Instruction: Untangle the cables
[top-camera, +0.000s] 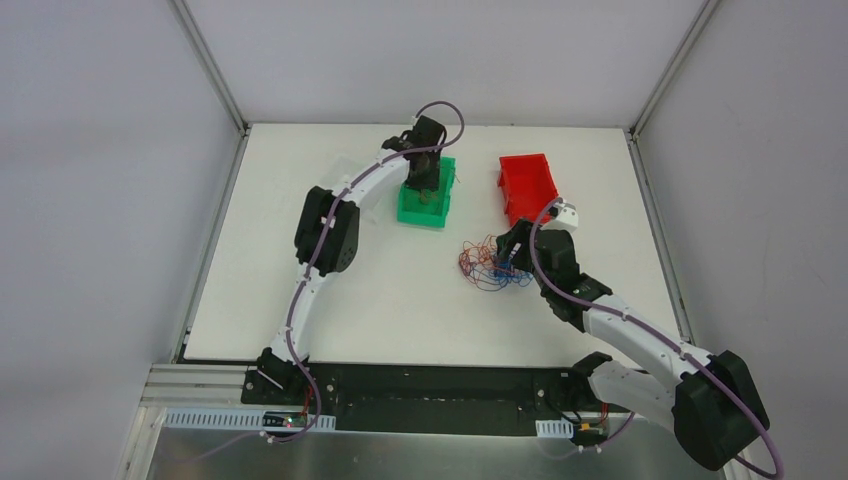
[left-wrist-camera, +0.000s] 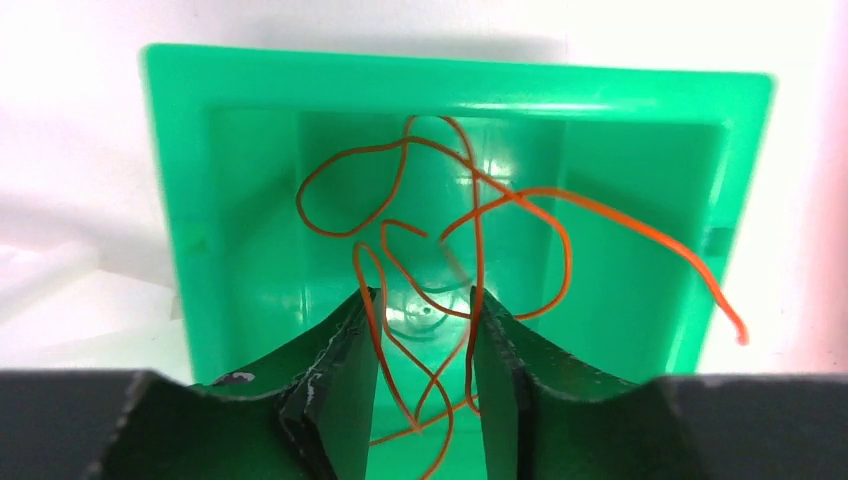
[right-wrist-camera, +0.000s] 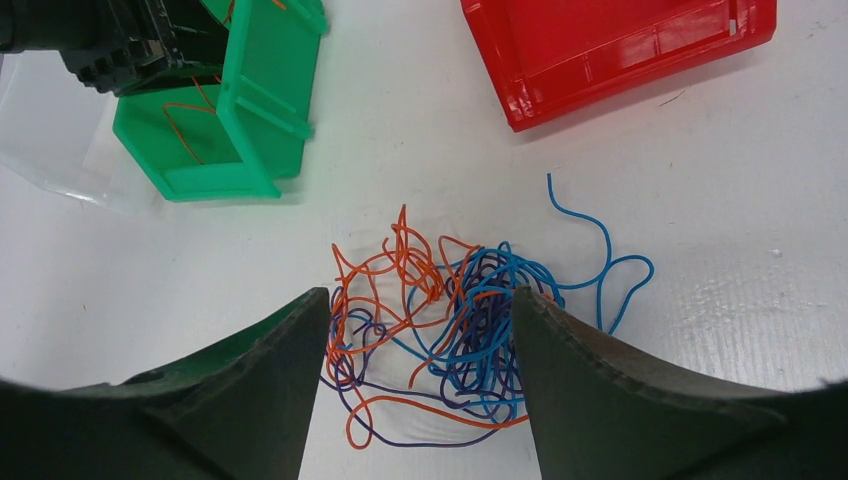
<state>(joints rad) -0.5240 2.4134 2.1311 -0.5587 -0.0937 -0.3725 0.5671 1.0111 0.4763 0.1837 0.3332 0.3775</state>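
Observation:
The cables (top-camera: 488, 268) lie as a small tangle of orange, blue and dark purple wires on the white table, right of centre. My right gripper (top-camera: 510, 262) hovers just over it. In the right wrist view the gripper (right-wrist-camera: 420, 300) is open, with the tangle (right-wrist-camera: 450, 320) between and below its fingers. My left gripper (top-camera: 422, 182) reaches down into the green bin (top-camera: 425, 208). In the left wrist view it (left-wrist-camera: 424, 310) is open, and one loose orange cable (left-wrist-camera: 520, 195) loops inside the bin (left-wrist-camera: 460, 72) and between the fingers. One end of that cable hangs over the bin's right wall.
A red bin (top-camera: 527, 183) stands at the back right, close behind the tangle; it also shows in the right wrist view (right-wrist-camera: 610, 40). The green bin (right-wrist-camera: 260, 120) is at the back centre. A clear plastic bin stands beside the green bin.

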